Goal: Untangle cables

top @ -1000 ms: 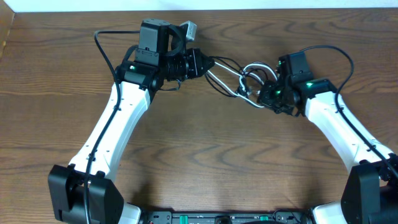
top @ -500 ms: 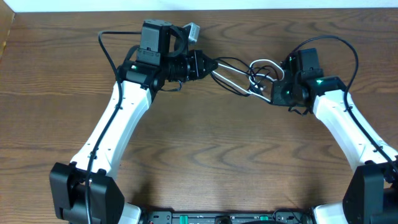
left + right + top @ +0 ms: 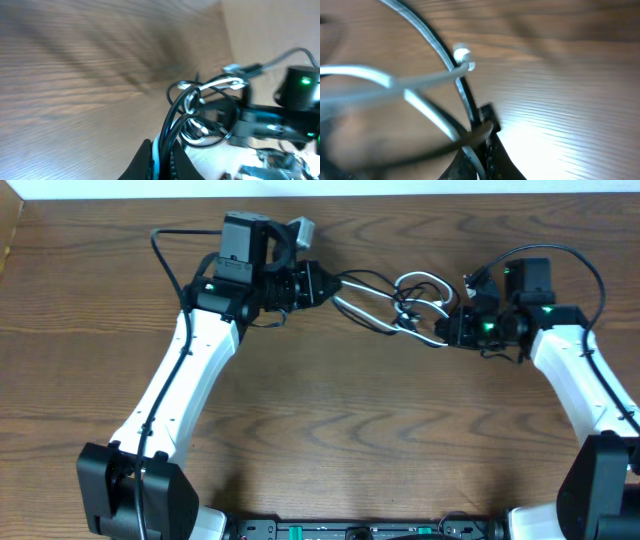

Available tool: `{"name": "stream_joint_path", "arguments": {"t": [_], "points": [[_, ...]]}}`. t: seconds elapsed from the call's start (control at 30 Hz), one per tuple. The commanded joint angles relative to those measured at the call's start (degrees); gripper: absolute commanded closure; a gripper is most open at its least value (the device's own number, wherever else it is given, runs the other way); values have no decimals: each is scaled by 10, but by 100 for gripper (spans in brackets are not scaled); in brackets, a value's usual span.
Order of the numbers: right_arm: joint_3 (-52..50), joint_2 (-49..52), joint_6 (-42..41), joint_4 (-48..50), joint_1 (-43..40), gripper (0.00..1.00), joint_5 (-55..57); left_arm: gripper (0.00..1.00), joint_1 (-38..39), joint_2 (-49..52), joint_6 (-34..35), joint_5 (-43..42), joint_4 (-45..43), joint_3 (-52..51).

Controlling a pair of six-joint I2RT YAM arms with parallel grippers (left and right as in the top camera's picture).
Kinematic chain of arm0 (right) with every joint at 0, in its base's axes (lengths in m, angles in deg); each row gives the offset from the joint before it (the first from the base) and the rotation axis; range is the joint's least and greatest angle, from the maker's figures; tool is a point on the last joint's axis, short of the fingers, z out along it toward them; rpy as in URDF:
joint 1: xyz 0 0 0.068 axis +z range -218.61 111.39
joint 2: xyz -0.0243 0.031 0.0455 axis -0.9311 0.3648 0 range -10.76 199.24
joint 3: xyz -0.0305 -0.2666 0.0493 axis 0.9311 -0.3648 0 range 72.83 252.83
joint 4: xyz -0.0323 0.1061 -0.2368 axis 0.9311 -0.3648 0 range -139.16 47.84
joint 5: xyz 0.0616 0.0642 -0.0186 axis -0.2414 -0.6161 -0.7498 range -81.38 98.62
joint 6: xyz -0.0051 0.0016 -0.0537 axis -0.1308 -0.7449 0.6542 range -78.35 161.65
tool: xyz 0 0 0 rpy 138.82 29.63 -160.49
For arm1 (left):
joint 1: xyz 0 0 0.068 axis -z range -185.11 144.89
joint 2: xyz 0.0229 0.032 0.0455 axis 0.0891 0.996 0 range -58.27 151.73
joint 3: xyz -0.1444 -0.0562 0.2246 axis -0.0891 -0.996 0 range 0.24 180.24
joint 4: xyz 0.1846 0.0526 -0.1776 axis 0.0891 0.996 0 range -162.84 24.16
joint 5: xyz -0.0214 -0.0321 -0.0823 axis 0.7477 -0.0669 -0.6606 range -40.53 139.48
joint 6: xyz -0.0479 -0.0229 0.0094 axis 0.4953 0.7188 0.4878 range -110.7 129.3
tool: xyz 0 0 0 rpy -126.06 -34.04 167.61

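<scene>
The cables (image 3: 372, 311) are strung between the two hands near the far edge of the counter (image 3: 330, 430), a little right of its middle. The left hand (image 3: 328, 284) is clamped on one end of the bundle; its wrist view shows black and pale strands running straight into the closed fingers. The right hand (image 3: 452, 328) is clamped on the other end, with the white cable (image 3: 420, 80) and a black cable (image 3: 442, 50) crossing just ahead of it. Over the last second the right hand has swung outward toward the right edge, while the left hand has barely shifted. The bundle is now drawn longer, and the white loop (image 3: 420, 279) stands more open than before. The strands still cross in a knot close to the right hand, so the pull seems to have loosened the tangle without freeing any cable.
</scene>
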Motion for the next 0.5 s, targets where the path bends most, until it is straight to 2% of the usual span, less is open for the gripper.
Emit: {"name": "stream_joint_path", "arguments": {"t": [0.0,0.1,0.3,0.33,0.4,0.47], "points": [[-14,10,78,-4,-37,99,-183,93,-33,-20,-26,110,17,19],[-14,10,69,-15,-62,99,-123,93,-33,-20,-43,160,40,19],[-14,11,-46,-91,-75,99,285,93,-33,-20,-61,175,42,19],[-14,11,-55,-103,-75,99,324,93,-33,-20,-61,175,43,19],[-14,11,-47,-110,-75,99,320,93,-33,-20,-61,172,43,19],[-14,11,-9,-104,-75,99,251,92,-29,-20,-61,157,45,19]]}}
